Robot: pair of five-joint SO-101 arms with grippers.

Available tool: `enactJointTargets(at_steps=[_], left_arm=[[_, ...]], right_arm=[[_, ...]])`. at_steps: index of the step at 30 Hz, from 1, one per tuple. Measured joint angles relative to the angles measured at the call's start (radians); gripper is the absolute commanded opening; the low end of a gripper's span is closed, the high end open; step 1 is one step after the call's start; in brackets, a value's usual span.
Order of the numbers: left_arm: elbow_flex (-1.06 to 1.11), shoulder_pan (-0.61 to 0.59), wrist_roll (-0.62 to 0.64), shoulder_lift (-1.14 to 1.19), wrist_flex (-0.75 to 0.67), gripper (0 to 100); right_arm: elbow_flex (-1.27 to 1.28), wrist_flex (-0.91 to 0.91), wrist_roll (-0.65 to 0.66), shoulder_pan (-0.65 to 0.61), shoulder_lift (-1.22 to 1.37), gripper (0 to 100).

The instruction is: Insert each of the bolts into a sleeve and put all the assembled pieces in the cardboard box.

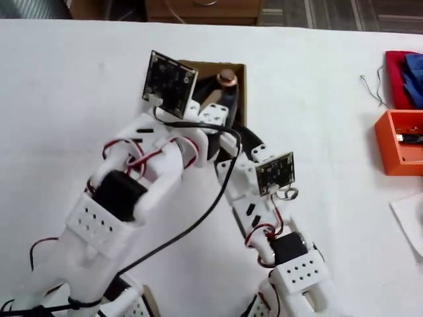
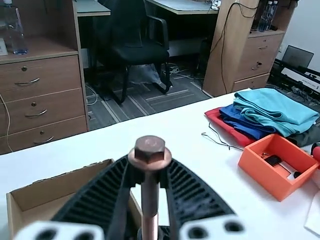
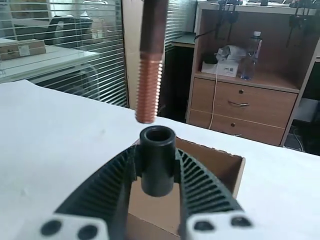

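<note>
Left gripper (image 2: pixel 150 162) clamped on copper bolt (image 2: pixel 150 195), right gripper (image 3: pixel 156 152) gripping black sleeve (image 3: pixel 157 175) above cardboard box (image 3: pixel 220 162), threaded tip seemingly just above sleeve's mouth.

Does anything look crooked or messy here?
Nothing stands out. The left gripper holds the bolt with its threaded tip just above the sleeve in the right gripper, over the cardboard box.

I observe one arm (image 1: pixel 112 205) from lower left and a second arm (image 1: pixel 287 261) from lower centre meeting over the cardboard box (image 1: pixel 240 89), upper centre. A copper bolt (image 1: pixel 227 78) head shows there. An orange tray (image 1: pixel 390 155) sits on the worktop (image 1: pixel 73 79) at right edge.
</note>
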Motion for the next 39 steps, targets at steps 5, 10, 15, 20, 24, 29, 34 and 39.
enactJointTargets(at_steps=[5,10,15,20,24,29,34,39], left_arm=[[0.000,-0.002,0.002,0.005,0.000,3],[0.002,-0.002,0.002,0.008,0.000,3],[0.002,-0.002,0.002,0.009,-0.014,3],[0.000,-0.002,-0.006,0.031,-0.025,3],[0.002,-0.002,-0.006,0.072,-0.049,3],[0.000,-0.002,-0.005,0.089,-0.052,3],[0.000,-0.002,-0.005,0.091,-0.052,3],[0.048,-0.002,-0.009,0.078,-0.055,3]], right_arm=[[0.000,0.000,0.000,0.000,0.000,2.0],[-0.009,0.000,0.000,-0.002,0.000,2.0],[-0.012,0.000,0.000,-0.002,0.000,2.0],[-0.012,0.000,0.000,-0.002,0.000,2.0],[-0.012,0.000,0.000,0.002,0.000,2.0],[-0.012,0.000,0.000,0.002,0.002,2.0],[-0.012,0.000,0.000,0.002,0.002,2.0],[-0.041,0.032,0.000,-0.002,0.006,2.0]])
